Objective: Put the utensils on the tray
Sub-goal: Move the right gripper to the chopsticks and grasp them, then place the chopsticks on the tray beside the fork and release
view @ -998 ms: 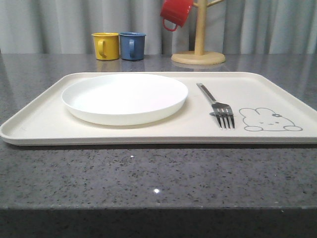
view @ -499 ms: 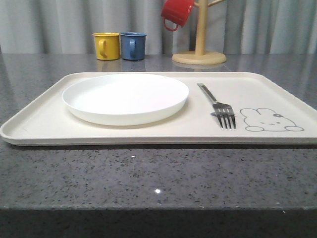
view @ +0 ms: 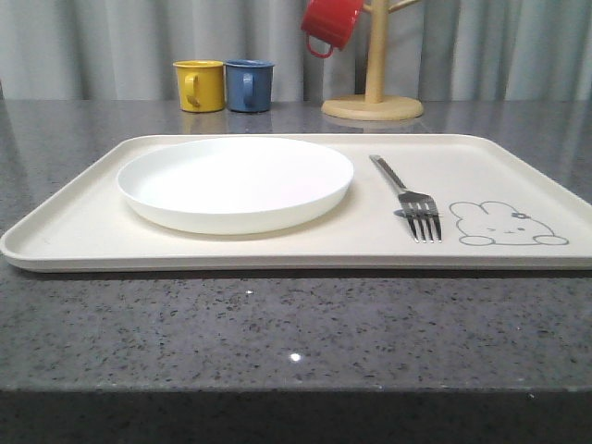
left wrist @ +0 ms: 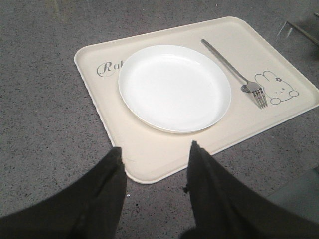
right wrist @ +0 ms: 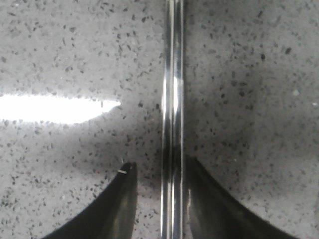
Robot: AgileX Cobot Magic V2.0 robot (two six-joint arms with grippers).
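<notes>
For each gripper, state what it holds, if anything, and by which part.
The left gripper is open and holds nothing. The right gripper straddles a metal utensil shaft but does not grip it.

A cream tray [view: 83,231] carries a grey rabbit drawing [view: 507,225] and grey script. On it are a plain white plate [view: 236,181] and a shiny silver fork [view: 409,199]. The bench [view: 296,333] is dark grey stone with black and white speckles. Behind stand yellow [view: 201,85], blue [view: 248,85] and red mugs [view: 330,23]. My pincer fingers [left wrist: 107,191] are black; mirror-bright chopsticks [right wrist: 172,99] lie on speckled grey.
</notes>
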